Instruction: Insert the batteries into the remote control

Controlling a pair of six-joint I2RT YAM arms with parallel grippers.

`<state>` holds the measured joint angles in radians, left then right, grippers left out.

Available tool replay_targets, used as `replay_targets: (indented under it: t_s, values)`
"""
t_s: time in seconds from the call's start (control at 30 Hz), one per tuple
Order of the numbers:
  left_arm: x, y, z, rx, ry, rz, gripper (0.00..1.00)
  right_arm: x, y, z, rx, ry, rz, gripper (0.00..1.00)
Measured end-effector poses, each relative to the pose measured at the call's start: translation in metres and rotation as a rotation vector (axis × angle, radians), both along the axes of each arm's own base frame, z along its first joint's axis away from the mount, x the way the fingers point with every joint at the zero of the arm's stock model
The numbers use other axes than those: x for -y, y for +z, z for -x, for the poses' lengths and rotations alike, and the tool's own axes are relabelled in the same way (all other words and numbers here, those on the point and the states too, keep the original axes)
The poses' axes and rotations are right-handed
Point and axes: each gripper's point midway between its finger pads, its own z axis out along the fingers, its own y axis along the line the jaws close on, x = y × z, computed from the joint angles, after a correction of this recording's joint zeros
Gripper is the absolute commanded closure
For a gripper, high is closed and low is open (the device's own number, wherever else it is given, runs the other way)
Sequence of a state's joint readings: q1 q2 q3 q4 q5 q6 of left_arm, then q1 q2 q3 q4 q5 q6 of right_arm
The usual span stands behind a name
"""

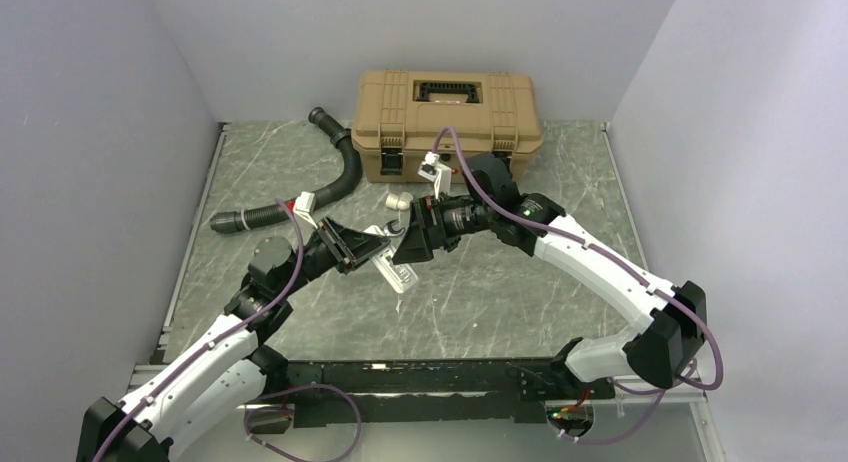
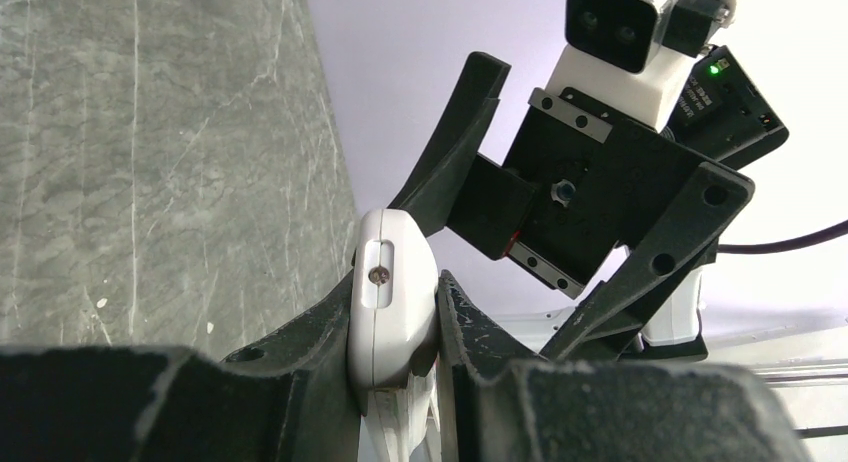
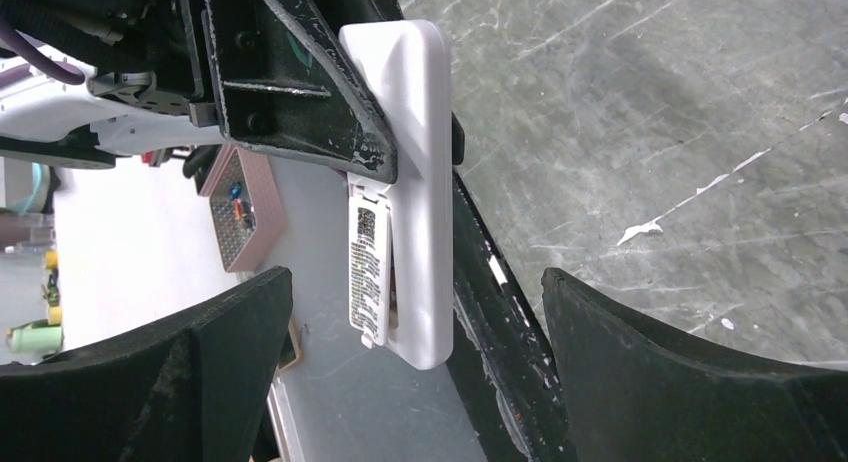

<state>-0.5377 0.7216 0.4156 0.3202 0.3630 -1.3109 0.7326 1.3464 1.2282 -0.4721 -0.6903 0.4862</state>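
**One grip clamped, one spread wide**

Top view: my left gripper [image 1: 362,250] clenches the remote control [image 1: 396,273] above the table [image 1: 480,302], with my right gripper [image 1: 408,244] just beside it.
Left wrist: the remote control is pinched between my fingers.
Right wrist: my fingers are spread wide, with the remote control between them, untouched.

We noted left arm [image 1: 200,367], right arm [image 1: 600,272]: white shells, black joints. Purple cables [image 1: 299,244] ran along both. Right gripper [image 3: 415,282]: black, rough-textured fingers [image 3: 640,382]. We saw green LED [image 2: 714,68], white camera housing [image 2: 620,22], two lenses.
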Motion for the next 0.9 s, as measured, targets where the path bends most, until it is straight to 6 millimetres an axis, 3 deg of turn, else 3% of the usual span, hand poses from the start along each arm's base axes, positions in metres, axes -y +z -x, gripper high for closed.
replay_targets:
  t_s: [0.7,0.9]
  values:
    - [0.0005,0.0039,0.0009,0.0,-0.006,0.016,1.0,-0.0069,-0.0026,0.0039,-0.029,0.025,-0.055,0.26]
    - [0.0007,0.0046,0.0006,0.002,-0.006,0.018,1.0,-0.0084,-0.0024,0.004,-0.034,0.03,-0.064,0.21]
